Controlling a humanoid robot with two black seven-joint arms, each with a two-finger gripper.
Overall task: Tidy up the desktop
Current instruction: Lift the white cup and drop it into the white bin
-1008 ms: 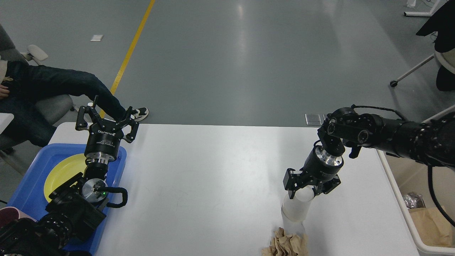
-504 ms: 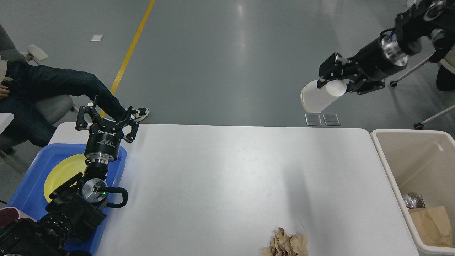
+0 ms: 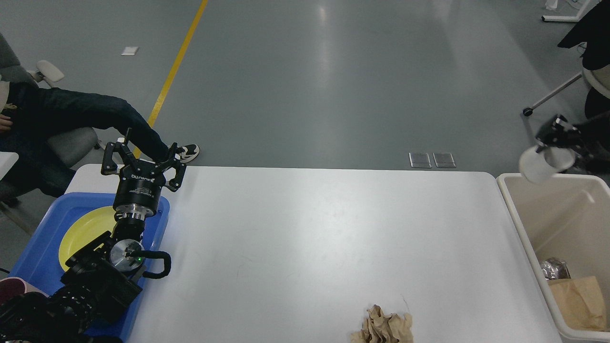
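Observation:
The white desktop [image 3: 310,228] fills the middle of the head view. A crumpled brown paper wad [image 3: 383,326] lies at its near edge, right of centre. My right gripper [image 3: 555,140] is at the far right, above the far corner of the beige bin [image 3: 524,238], shut on a white cup [image 3: 541,164] that tilts to the lower left. My left gripper [image 3: 143,152] is open and empty, pointing level toward the far side over the far end of the blue tray [image 3: 33,247].
The blue tray holds a yellow plate [image 3: 86,228]. The beige bin holds a foil ball [image 3: 553,269] and a brown paper bag [image 3: 574,300]. A seated person's legs [image 3: 71,114] reach toward the table's far left corner. A chair base [image 3: 548,97] stands far right.
My right gripper took the white cup off the desktop near the paper wad, raised it high, then brought it to the right, over the bin. The left arm has not moved.

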